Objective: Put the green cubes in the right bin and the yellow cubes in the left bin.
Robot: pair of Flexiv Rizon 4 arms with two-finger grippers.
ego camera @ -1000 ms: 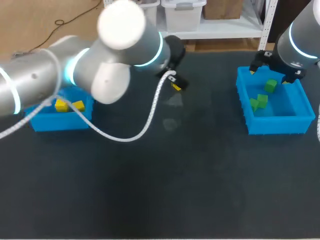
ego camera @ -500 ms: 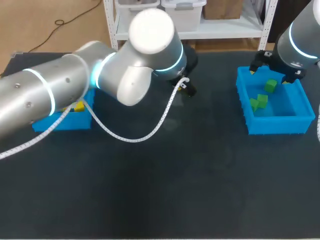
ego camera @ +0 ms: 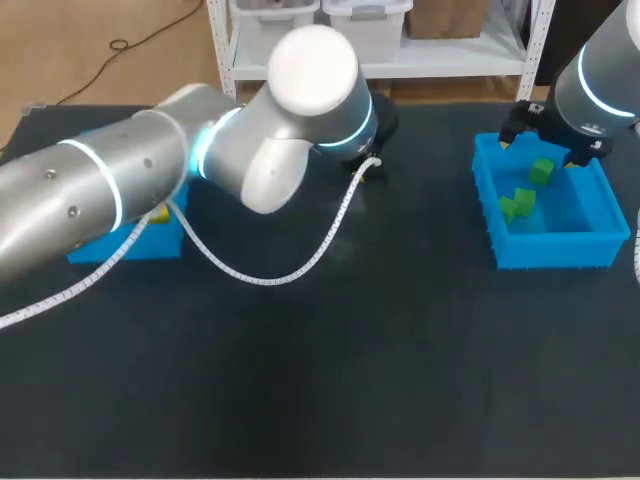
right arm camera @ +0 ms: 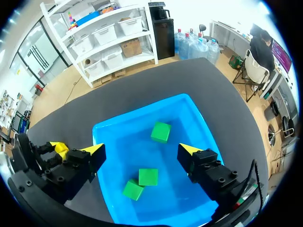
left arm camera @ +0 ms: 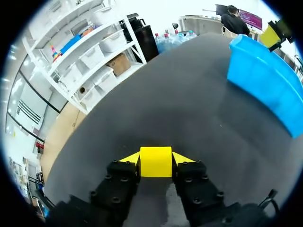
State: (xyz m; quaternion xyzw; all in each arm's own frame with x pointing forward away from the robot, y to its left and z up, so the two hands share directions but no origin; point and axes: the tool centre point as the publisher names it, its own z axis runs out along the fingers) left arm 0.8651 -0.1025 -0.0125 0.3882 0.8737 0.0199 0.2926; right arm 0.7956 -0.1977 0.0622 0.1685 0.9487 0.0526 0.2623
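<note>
The head camera looks down from above and behind over the whole dark table (ego camera: 400, 380). The left bin (ego camera: 140, 245) sits at the frame's left, half hidden by the left arm (ego camera: 100, 200), and the right bin (ego camera: 550, 250) at the upper right.

The left wrist camera rides low and close to the tabletop. It faces past the yellow cube (left arm camera: 155, 165) clamped in the left gripper (left arm camera: 155, 159) toward what seems to be that same right bin.

The right wrist camera hangs close above that bin, looking down between the spread fingers of the right gripper (right arm camera: 142, 151).
</note>
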